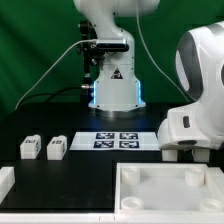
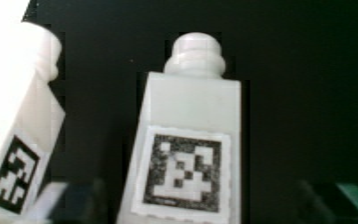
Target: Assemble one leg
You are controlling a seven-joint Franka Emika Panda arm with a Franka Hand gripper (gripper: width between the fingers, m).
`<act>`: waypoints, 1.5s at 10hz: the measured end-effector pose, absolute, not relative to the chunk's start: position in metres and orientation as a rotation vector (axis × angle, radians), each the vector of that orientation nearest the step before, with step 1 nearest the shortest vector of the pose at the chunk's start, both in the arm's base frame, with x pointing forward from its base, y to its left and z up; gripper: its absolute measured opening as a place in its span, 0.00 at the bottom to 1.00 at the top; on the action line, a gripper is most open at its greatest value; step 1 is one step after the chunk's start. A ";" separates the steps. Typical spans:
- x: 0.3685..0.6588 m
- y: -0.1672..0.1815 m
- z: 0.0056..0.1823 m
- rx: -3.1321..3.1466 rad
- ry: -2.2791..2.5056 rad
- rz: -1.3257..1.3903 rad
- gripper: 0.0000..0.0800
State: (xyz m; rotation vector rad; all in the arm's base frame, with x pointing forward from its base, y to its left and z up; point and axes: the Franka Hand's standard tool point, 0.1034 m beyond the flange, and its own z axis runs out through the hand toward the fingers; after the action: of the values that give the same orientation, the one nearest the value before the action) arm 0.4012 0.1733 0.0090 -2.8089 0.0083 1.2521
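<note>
The claw [image 2: 202, 198] gapes wide astride the leg [image 2: 190, 120] lying on the black tabletop [image 2: 300, 60], below the arm [image 1: 195, 90] stooped at four o'clock in the exterior view, so a skewed close could pinch it crooked or shove it into the neighbouring leg [image 2: 16, 120] just beside it.

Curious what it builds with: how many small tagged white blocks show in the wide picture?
4: one leg at the exterior view's far left, a second leg beside it, two more partly showing under the gripper. Others may hide behind the arm.

Leg [image 2: 190, 100] smooth wht plastic, slight sheen; table [image 1: 90, 172] matt blk.
</note>
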 end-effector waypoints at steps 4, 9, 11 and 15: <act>0.401 0.173 0.009 -2.809 0.008 1.253 0.36; 0.403 0.168 0.015 -2.790 -0.044 1.271 0.36; 0.452 0.139 0.059 -2.796 -0.121 1.158 0.37; 0.504 0.122 0.111 -2.950 -0.135 0.592 0.37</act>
State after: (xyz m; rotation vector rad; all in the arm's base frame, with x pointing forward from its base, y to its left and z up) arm 0.5041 0.1218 0.1106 -2.9502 -0.1345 0.5923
